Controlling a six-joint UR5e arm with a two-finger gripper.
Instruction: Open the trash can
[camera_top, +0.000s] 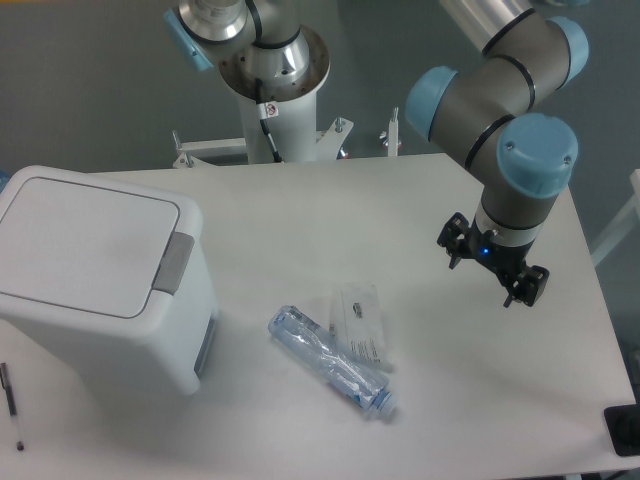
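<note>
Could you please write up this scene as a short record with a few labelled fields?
trash can: white, at the table's left, lid shut
latch: grey, on the side of the lid facing the bottle
gripper: over the right of the table, far from the trash can, holding nothing; the fingers are open
bottle: clear, crushed, lying near the table's middle
packet: flat, clear, beside the bottle
pen: at the left edge

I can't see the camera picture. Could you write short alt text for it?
A white trash can with its flat lid shut and a grey latch stands at the left of a white table. A robot arm's gripper hangs empty at the right. Between them lie a crushed clear plastic bottle and a small packet.
</note>
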